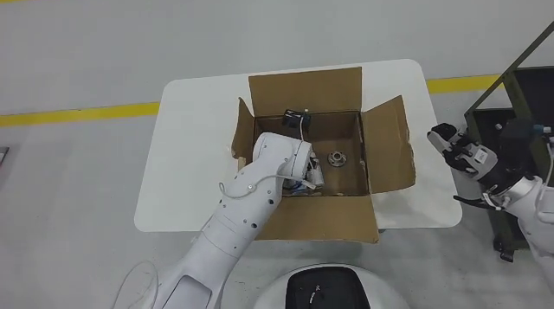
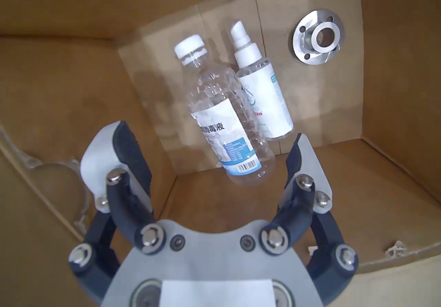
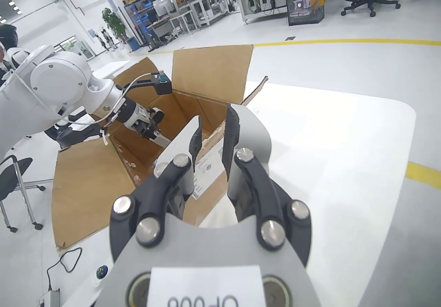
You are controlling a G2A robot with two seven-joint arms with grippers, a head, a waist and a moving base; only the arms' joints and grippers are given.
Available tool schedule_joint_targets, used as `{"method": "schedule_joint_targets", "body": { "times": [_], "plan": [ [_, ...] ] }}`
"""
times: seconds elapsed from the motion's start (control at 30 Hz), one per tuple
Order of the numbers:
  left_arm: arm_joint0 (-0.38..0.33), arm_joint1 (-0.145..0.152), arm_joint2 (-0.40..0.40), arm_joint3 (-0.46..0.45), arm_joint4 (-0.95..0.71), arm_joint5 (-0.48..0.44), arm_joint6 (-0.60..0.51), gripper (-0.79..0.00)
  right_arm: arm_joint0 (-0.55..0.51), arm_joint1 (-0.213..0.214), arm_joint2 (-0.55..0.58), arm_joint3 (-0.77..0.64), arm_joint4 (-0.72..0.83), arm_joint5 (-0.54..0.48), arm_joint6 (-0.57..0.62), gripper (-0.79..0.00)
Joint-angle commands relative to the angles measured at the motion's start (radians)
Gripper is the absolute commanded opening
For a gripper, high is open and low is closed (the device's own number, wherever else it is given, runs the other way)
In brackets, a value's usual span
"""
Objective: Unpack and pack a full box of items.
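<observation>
An open cardboard box (image 1: pixel 303 93) stands on the white table (image 1: pixel 190 153). My left arm reaches down into it. In the left wrist view my left gripper (image 2: pixel 211 134) hangs open just above a clear bottle (image 2: pixel 224 108) with a white cap and a blue-and-white label. The bottle lies on the box floor beside a white spray bottle (image 2: pixel 265 95). A metal flange (image 2: pixel 317 38) lies apart from them, also seen from above (image 1: pixel 337 157). My right gripper (image 3: pixel 212 127) is off the table's right edge (image 1: pixel 441 136), narrowly open and holding nothing, facing the box (image 3: pixel 210 71).
The box's four flaps are folded outward, the right one (image 1: pixel 391 140) toward my right arm. A dark cart (image 1: pixel 511 136) stands just right of the table. Bare tabletop (image 3: pixel 327 150) lies between my right gripper and the box.
</observation>
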State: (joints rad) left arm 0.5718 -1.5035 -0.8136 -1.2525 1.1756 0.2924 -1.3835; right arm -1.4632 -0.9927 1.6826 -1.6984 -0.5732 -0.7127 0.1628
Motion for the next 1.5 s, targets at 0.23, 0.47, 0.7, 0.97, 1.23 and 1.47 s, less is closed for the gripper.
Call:
{"method": "schedule_joint_targets", "body": {
  "times": [0.23,0.47,0.7,0.97,1.23,1.47],
  "plan": [
    [0.001,-0.001,-0.004,0.002,-0.013,0.0,0.001,0.0,-0.008,0.0,0.009,-0.012,-0.034,-0.001,-0.003,-0.597],
    [0.027,-0.002,-0.009,0.001,0.003,0.032,-0.012,0.0,-0.021,-0.001,0.015,-0.024,-0.063,-0.005,-0.016,-0.699],
    [0.044,-0.023,-0.01,0.045,-0.039,0.126,-0.018,0.0,-0.034,-0.002,0.021,-0.027,-0.074,-0.006,-0.028,-0.699],
    [0.038,-0.052,0.018,0.117,-0.009,0.179,0.035,0.0,-0.038,-0.003,0.015,-0.027,-0.081,-0.005,-0.032,-0.702],
    [0.016,-0.071,0.001,0.159,0.0,0.199,0.055,0.0,-0.043,-0.005,0.016,-0.025,-0.085,-0.009,-0.039,-0.69],
    [0.013,-0.074,-0.03,0.189,0.047,0.196,0.052,0.0,-0.044,-0.005,0.017,-0.023,-0.086,-0.011,-0.036,-0.696]
  ]
}}
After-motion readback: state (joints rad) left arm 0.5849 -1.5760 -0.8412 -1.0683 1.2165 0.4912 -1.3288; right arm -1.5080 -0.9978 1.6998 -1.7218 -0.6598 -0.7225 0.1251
